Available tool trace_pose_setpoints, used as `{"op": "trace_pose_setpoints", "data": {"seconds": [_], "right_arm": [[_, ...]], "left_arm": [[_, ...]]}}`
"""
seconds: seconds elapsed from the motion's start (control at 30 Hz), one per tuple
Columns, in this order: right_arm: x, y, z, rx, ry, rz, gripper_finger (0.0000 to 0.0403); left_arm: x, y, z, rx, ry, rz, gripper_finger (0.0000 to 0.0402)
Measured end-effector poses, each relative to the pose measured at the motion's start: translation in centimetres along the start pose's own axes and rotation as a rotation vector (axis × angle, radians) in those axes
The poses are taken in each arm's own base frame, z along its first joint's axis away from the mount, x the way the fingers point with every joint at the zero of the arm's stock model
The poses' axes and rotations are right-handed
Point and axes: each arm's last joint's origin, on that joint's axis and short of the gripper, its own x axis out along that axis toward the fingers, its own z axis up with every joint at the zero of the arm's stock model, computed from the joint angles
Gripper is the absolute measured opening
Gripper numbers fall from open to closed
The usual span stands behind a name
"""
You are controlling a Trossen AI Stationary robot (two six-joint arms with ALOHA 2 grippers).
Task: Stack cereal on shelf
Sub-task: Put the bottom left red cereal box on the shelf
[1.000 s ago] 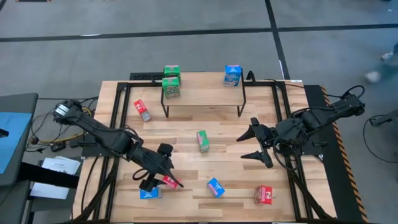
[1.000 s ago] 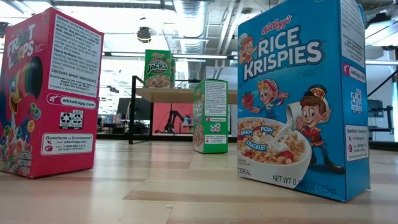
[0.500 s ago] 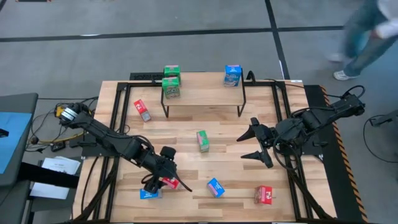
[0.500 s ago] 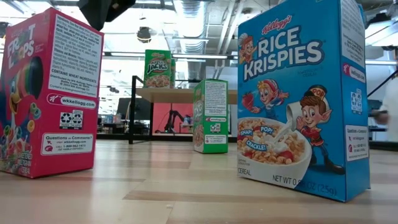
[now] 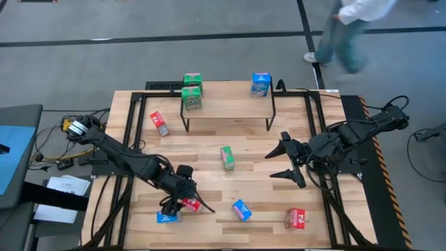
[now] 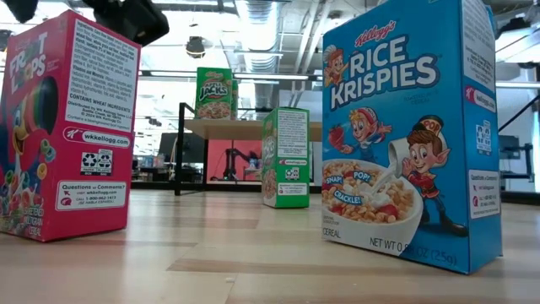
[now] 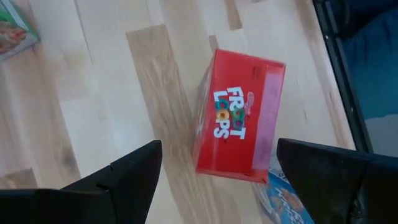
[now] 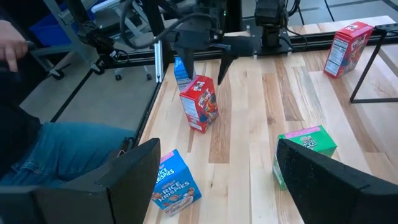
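A red cereal box [image 5: 190,205] stands upright on the table near its front left. My left gripper [image 5: 184,201] hangs open just above it, one finger to each side of the box top [image 7: 239,127]. In the low view the dark fingers [image 6: 126,17] sit at the red box's [image 6: 67,127] upper edge, and I see no touch. The shelf [image 5: 230,106] stands at the far middle. It carries two green boxes [image 5: 191,97] at its left end and a blue one [image 5: 260,84] at its right. My right gripper [image 5: 287,162] waits open at the right.
A blue box [image 5: 166,217] lies right beside the red one. Loose on the table are a green box [image 5: 226,157] at centre, a blue box [image 5: 242,210], a red box [image 5: 296,218] near the front right, and a red box [image 5: 159,123] left of the shelf. A person [image 5: 348,28] walks beyond the far edge.
My left gripper has come down toward the red box and tipped steeper. Its fingers stay open and now show at the box's top in the low view. The boxes have not moved. A person has crossed the floor behind the table.
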Motion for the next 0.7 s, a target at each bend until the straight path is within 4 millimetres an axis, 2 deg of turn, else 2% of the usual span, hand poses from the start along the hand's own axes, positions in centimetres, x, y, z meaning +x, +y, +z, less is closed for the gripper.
{"op": "trace_pose_setpoints", "data": {"seconds": [0.7], "right_arm": [[0.00, 0.00, 0.00, 0.000, 0.000, 0.001, 0.0345]], "left_arm": [[0.29, -0.73, -0.50, -0.002, -0.009, 0.052, 0.0306]]}}
